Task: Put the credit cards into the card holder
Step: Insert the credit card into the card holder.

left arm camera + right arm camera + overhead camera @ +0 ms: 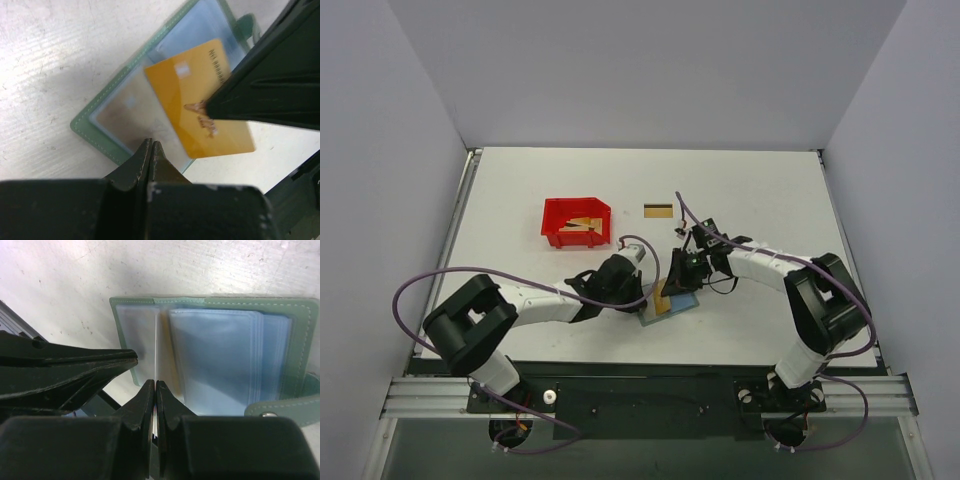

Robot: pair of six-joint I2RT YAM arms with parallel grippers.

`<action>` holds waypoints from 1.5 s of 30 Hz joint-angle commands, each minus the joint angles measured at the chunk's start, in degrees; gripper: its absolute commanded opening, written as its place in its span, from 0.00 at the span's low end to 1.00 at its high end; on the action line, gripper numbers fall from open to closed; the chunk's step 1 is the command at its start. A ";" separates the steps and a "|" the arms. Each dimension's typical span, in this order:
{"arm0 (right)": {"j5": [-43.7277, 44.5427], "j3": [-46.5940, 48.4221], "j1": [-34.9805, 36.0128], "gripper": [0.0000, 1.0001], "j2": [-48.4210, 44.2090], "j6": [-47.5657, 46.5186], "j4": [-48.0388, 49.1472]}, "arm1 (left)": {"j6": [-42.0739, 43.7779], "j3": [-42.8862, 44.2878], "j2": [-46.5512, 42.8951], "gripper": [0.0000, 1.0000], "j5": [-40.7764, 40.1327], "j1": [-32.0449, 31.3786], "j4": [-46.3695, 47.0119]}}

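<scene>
The right gripper (155,385) has its jaws closed on a gold card (192,95), tilted over the open card holder (85,127), which lies on the desk (510,180) between the arms. The left gripper (151,146) has its jaws pressed together at the holder's edge; whether they pinch a sleeve is unclear. A second card (657,209) lies near the red bin (552,215)

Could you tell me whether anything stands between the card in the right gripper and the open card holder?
Nothing visible does. The right gripper holds the credit card tilted just over the open card holder and its clear pockets. The left gripper pinches the holder's near edge, beside the card's path.
</scene>
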 commanded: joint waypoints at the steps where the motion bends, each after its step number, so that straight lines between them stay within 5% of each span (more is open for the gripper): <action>1: -2.68 3.56 -1.65 0.00 -3.99 -5.32 -5.64 | -1.13 -1.77 0.25 0.00 1.11 -0.34 2.09; 18: -5.06 8.05 -3.06 0.00 -0.47 -13.50 -15.75 | -1.22 -3.80 0.87 0.00 -2.05 -0.26 -2.74; 45: -8.04 5.94 -3.32 0.00 5.24 -11.31 -5.30 | 1.94 -3.18 -1.95 0.00 -4.07 1.41 -7.05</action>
